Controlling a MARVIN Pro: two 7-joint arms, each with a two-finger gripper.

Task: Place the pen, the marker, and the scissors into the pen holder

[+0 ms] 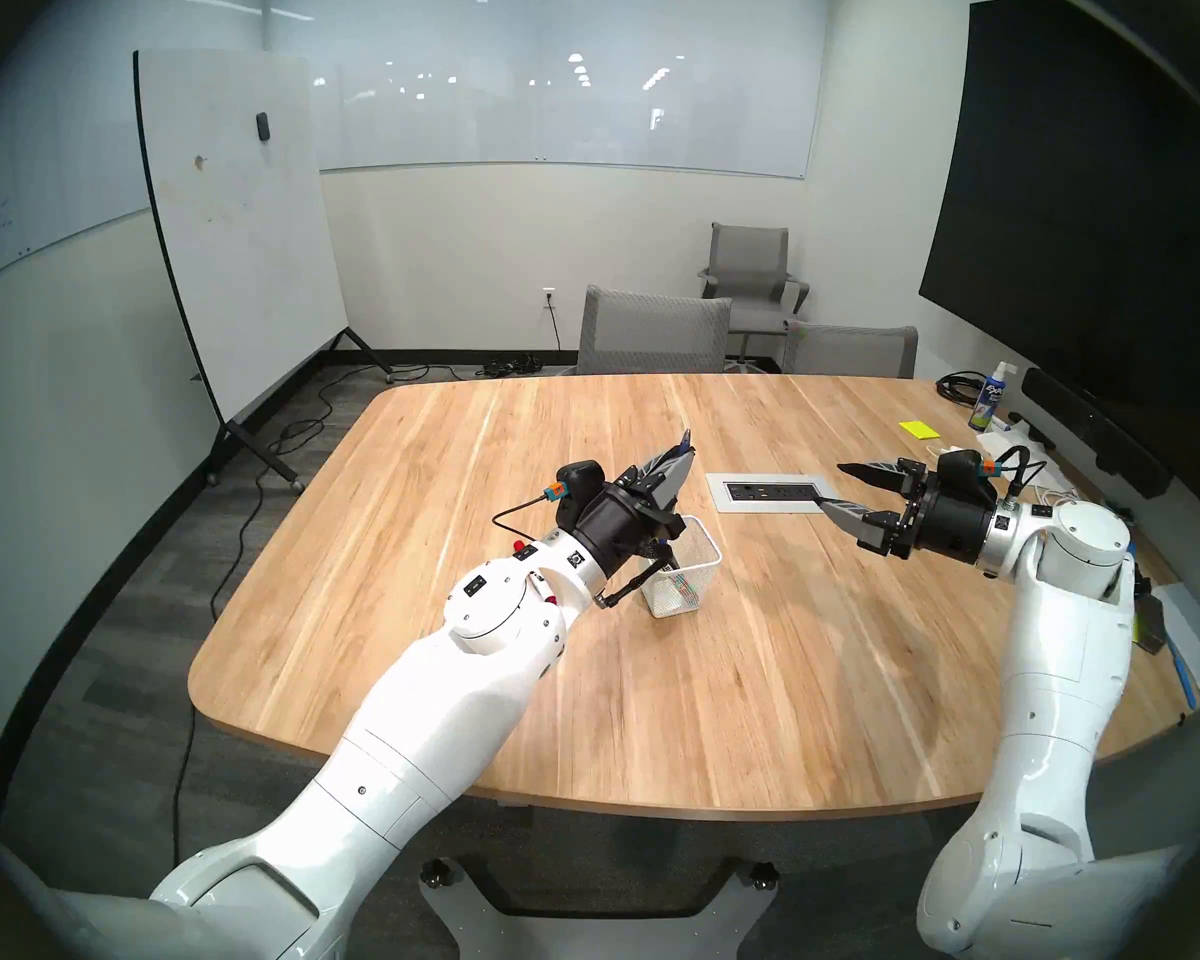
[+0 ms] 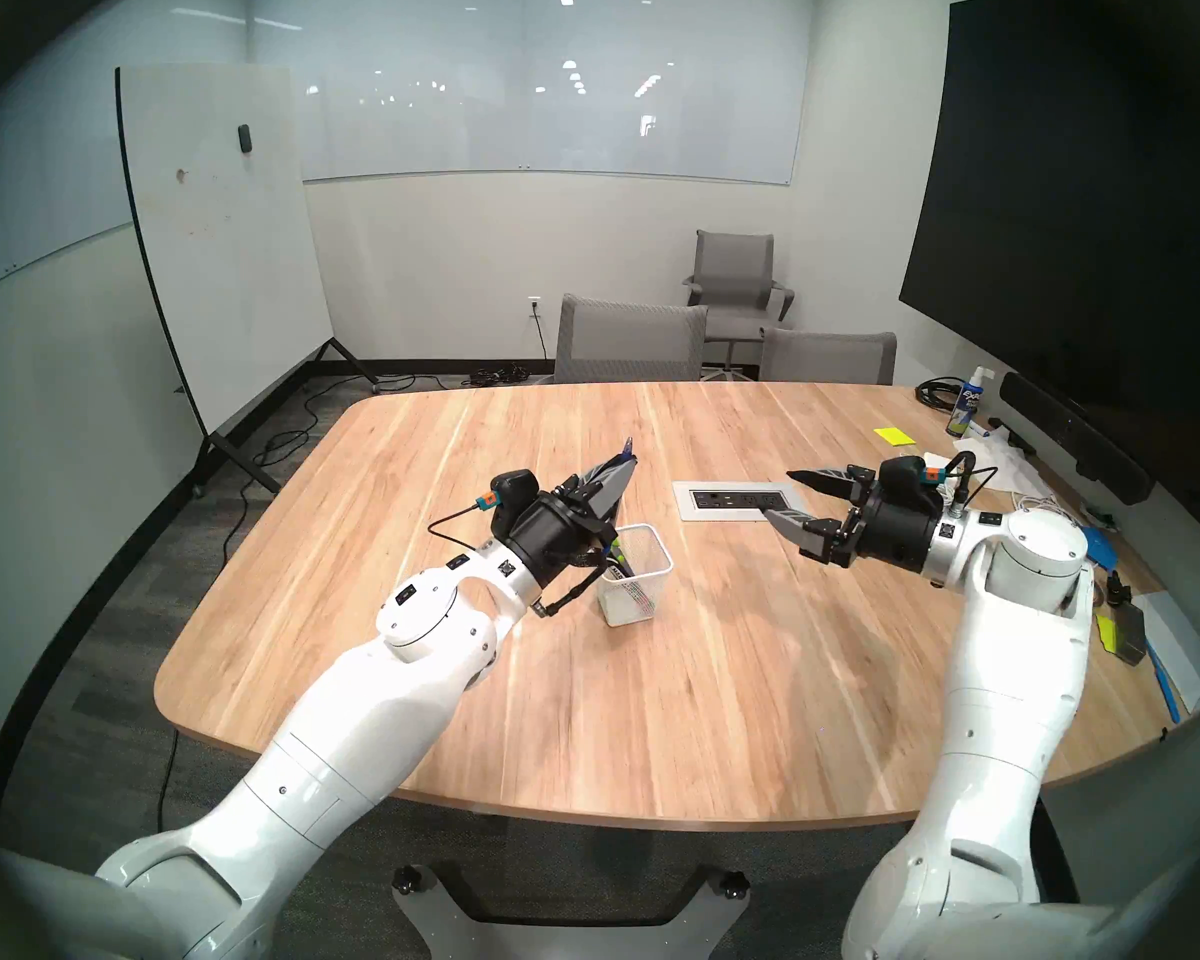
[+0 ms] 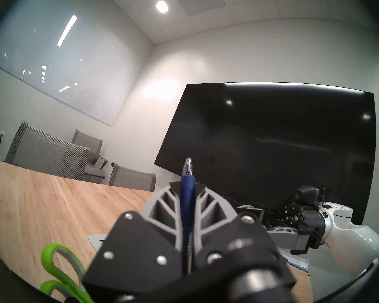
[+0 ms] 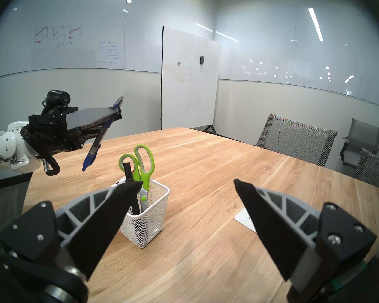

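Your left gripper [image 4: 115, 112] is clamped on the blue pen [image 4: 96, 143], which slants down out of its fingers, clip end lowest. The pen holder [image 4: 146, 219] stands on the table [image 1: 756, 661] just below and beyond that claw, already holding the scissors [image 4: 143, 164] and a black marker [image 4: 128, 171]. From the head views the wrist hides the holder's left edge and some of its contents. Your right gripper [image 1: 836, 491] hangs with fingers spread wide, holding nothing, well apart from the holder, bare tabletop between them.
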